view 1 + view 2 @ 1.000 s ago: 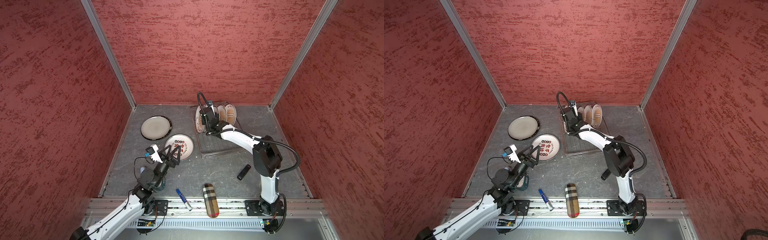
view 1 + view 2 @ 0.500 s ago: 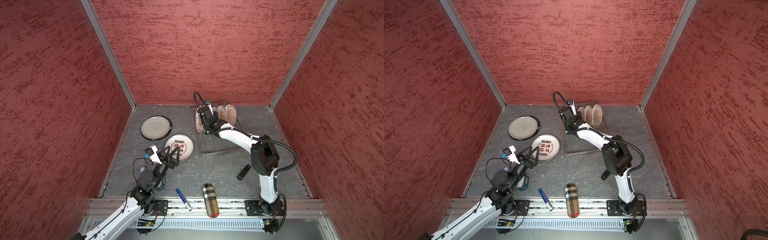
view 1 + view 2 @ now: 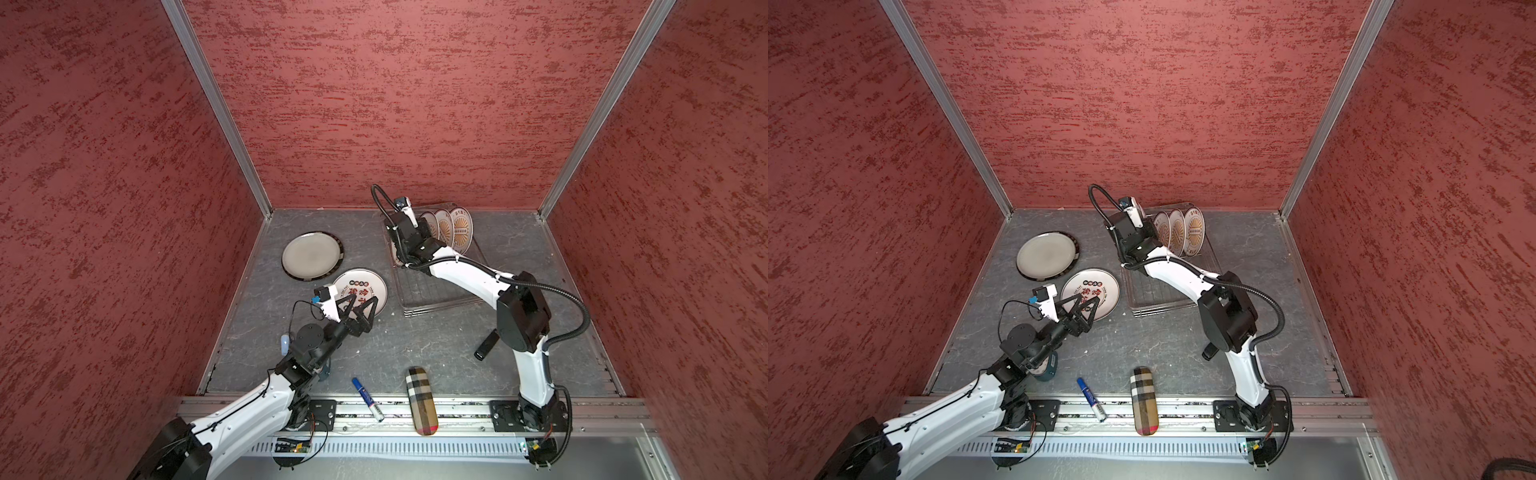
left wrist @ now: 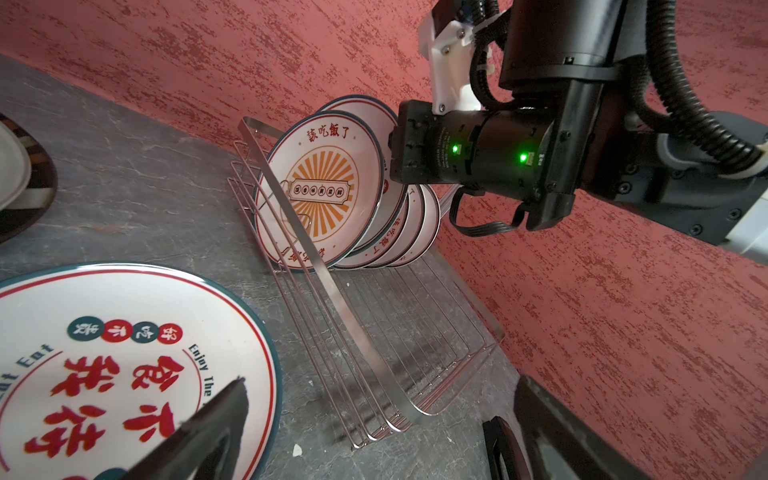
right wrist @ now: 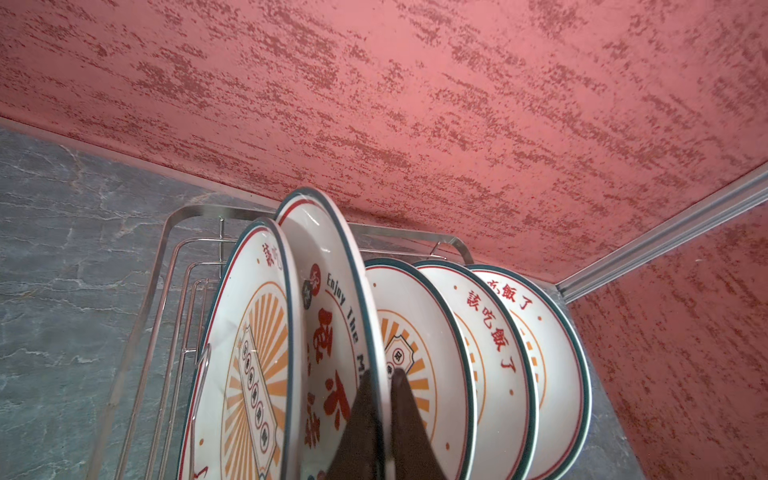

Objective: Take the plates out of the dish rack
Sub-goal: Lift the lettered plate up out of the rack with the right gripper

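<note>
Grey stone-patterned table (image 3: 415, 345) carries everything. Toward its left rear corner we note a plain grey plate (image 3: 311, 254) lying flat. Just beside it, nearer the front, a lettered plate (image 3: 357, 282) also lies flat. Both are out of the rack.

The left gripper (image 3: 362, 301) hovers over the front rim of the lettered plate, jaws spread wide, holding nothing.

At the rear edge, right of centre, stands the dish rack (image 3: 440, 291), with five plates upright at its rear end. The right gripper (image 5: 383, 374) is closed on the rim of the second plate (image 5: 320, 249), a red-lettered one. A sunburst plate (image 5: 249, 332) stands close on one side and three more sunburst plates (image 5: 490, 332) on the other. We cannot tell whether they touch it.

Recommendation: lift the second plate straight up in its own plane, keeping it upright until it clears the prongs and the rack's rail. The grip sits on a thin rim only, so we advise a slow lift without twisting, lest the plate pivot or drag its neighbours. Carry it to bare table by the flat plates.
</note>
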